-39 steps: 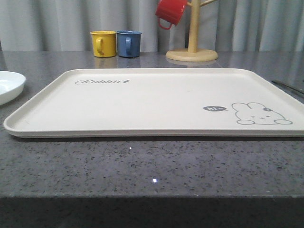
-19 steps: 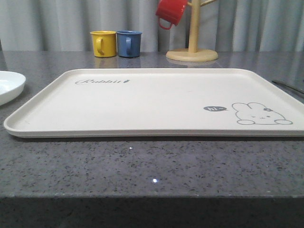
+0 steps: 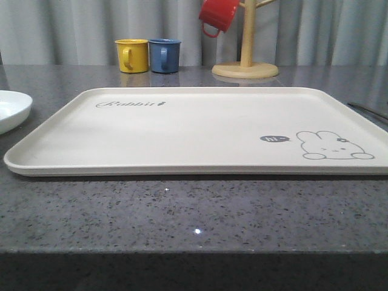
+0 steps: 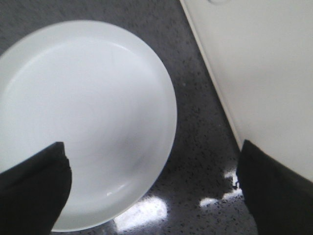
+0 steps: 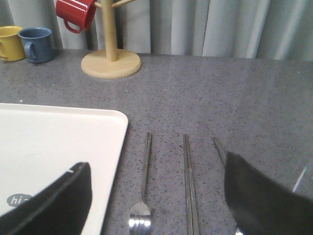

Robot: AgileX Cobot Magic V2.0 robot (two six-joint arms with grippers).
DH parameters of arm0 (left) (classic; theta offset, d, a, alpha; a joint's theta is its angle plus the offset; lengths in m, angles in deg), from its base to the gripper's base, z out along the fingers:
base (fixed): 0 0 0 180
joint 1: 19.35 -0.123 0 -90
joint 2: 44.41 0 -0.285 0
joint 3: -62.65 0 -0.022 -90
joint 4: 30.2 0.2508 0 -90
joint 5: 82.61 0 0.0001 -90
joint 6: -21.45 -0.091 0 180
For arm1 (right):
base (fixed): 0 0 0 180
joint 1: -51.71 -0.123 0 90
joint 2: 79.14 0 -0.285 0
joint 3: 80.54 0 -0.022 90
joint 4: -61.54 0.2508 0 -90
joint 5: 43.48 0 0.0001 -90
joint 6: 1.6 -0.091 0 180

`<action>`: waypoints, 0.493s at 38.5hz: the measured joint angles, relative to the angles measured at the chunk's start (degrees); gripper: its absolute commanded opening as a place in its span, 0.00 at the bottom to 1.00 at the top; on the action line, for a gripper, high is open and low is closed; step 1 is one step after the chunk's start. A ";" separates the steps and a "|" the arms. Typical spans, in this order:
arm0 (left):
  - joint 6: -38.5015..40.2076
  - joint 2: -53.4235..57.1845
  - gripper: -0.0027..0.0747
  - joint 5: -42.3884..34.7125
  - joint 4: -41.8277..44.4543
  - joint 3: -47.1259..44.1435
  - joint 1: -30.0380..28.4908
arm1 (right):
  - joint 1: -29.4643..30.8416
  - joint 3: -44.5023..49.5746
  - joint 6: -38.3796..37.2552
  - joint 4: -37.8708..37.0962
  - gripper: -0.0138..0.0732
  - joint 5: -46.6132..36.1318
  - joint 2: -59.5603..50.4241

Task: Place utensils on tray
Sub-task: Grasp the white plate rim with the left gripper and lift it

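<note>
The cream tray (image 3: 194,130) with the rabbit drawing lies flat across the middle of the table, with nothing on it. The white plate (image 3: 11,109) sits on the table just left of it. My left gripper (image 4: 154,193) hangs open above the plate's (image 4: 83,117) edge nearest the tray (image 4: 264,63). One finger is over the plate, the other over the tray rim. To the right of the tray (image 5: 49,142) lie the fork (image 5: 145,171), the chopsticks (image 5: 188,181) and a spoon handle (image 5: 219,149), side by side. My right gripper (image 5: 156,200) is open above the fork and chopsticks.
A yellow mug (image 3: 132,56) and a blue mug (image 3: 164,56) stand at the back. Right of them, a red mug (image 3: 218,15) hangs on a wooden mug tree (image 3: 245,66). A strip of bare grey countertop runs between the tray and the table's front edge.
</note>
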 measured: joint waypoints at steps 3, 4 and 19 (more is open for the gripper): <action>-2.15 -4.36 0.75 2.27 -1.75 2.28 0.01 | 0.00 0.00 0.00 0.00 0.83 0.00 0.00; -3.04 -5.51 0.73 2.68 -2.21 2.80 0.01 | 0.00 0.00 0.00 0.00 0.83 0.00 0.00; -5.31 -15.99 0.61 2.49 -2.73 5.27 0.08 | 0.00 0.00 0.00 0.04 0.83 0.00 0.00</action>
